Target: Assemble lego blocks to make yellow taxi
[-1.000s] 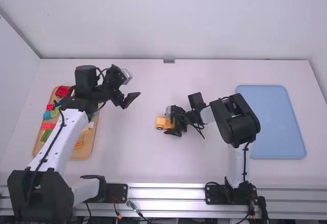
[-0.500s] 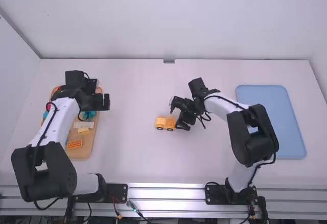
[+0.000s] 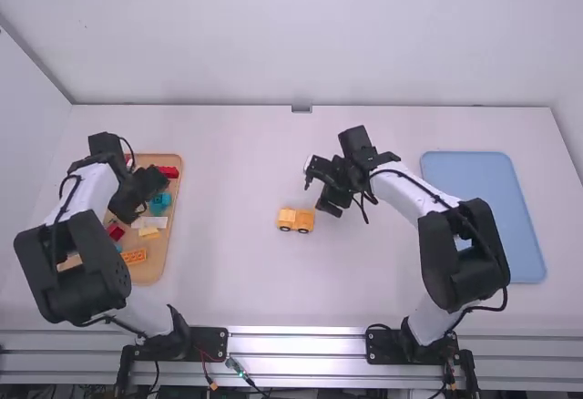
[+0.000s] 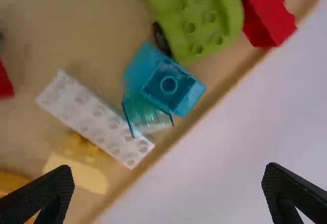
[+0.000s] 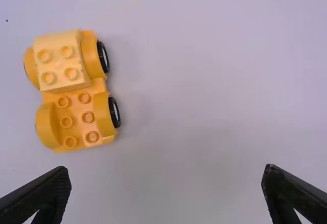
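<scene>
"Grippers, two: left gripper [image 3: 151, 197] over the tan tray [image 3: 169, 246]; right gripper [image 3: 319, 191] near the yellow vehicle [image 3: 295, 220], apart from it. Surface and room?"

"Table [image 3: 237, 281], one, white. Wall [image 3: 301, 35], white, behind it; metal rails [image 3: 296, 344] along the near edge. Blue tray [image 3: 496, 221], one, on the right-hand side; tan tray at the left."

"Count of the assembled goods?"

"Yellow vehicle, one, upright on the table between the two trays. Wheeled base [image 5: 75, 116], one, yellow, six bare studs in view, two black-and-white wheels along one side. Pale yellow block [image 5: 59, 60], one, four studs, mounted at one end."

"Loose stock in the tan tray?"

"Green pieces [image 4: 194, 19], at least two. Blue block [image 4: 171, 86], one, lying against a clear teal block [image 4: 148, 114], one. White studded plate [image 4: 97, 116], one. Small yellow block [image 4: 84, 170], one, next to the plate. Orange brick [image 3: 134, 256], one. Red pieces [image 4: 263, 17], at least two; exact total cannot be told, the left arm covering part of the tray."

"Condition of the grippers?"

"Left: fingers spread wide, gripping nothing, above the loose stock. Right: likewise spread wide, gripping nothing, the vehicle off to one side."
</scene>
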You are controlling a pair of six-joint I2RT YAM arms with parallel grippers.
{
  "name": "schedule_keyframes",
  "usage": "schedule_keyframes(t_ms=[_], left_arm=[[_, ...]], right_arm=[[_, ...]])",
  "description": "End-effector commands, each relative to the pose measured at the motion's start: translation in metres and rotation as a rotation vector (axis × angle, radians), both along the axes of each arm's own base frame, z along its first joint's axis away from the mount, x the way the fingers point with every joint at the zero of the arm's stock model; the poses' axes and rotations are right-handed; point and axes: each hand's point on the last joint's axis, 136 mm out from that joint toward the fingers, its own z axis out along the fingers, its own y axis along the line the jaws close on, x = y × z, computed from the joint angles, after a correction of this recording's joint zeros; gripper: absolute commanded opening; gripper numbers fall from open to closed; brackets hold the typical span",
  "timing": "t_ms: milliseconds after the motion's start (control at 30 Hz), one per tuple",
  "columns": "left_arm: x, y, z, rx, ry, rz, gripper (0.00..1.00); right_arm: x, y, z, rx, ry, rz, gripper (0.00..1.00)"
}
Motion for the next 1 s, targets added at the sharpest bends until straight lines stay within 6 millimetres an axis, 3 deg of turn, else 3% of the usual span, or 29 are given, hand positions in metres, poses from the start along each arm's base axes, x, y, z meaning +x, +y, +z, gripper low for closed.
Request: schedule_keyframes(t_ms=[0,67,100,133,200,267,400,567,667,967], left_arm=[[-0.016,-0.009,-0.015,-0.112,0.052,0.303,0.99],[-0.022,-0.011,-0.020,-0.113,0.070,0.304,0.99],[-0.023,-0.007,-0.025,-0.083,0.070,0.289,0.91],[-0.020,-0.004,-0.027,-0.076,0.047,0.296,0.92],[-0.016,-0.002,-0.029,-0.075,0.022,0.305,0.86],[-0.022,0.005,-0.033,-0.080,0.032,0.429,0.73],[-0.040,0.015,-0.037,-0.033,0.087,0.563,0.74],[-0.047,0.011,-0.039,-0.036,0.119,0.568,0.74],[-0.054,0.015,-0.043,-0.024,0.131,0.678,0.76],[-0.056,0.016,-0.061,-0.008,0.087,0.677,0.69]], right_arm=[[0.005,0.003,0.011,0.010,-0.032,0.005,0.99],[0.004,0.003,0.011,0.010,-0.031,0.005,0.99],[0.005,0.003,0.011,0.009,-0.032,0.004,0.99],[0.004,0.003,0.011,0.009,-0.030,0.005,0.99],[0.004,0.003,0.011,0.009,-0.029,0.005,0.99],[0.004,0.003,0.011,0.008,-0.030,0.005,1.00],[0.007,0.000,0.011,-0.002,-0.038,-0.002,0.99],[0.007,-0.001,0.010,-0.011,-0.042,-0.007,0.99],[0.009,-0.001,0.011,-0.009,-0.048,-0.008,0.99],[0.008,-0.001,0.010,-0.007,-0.041,-0.018,0.99]])
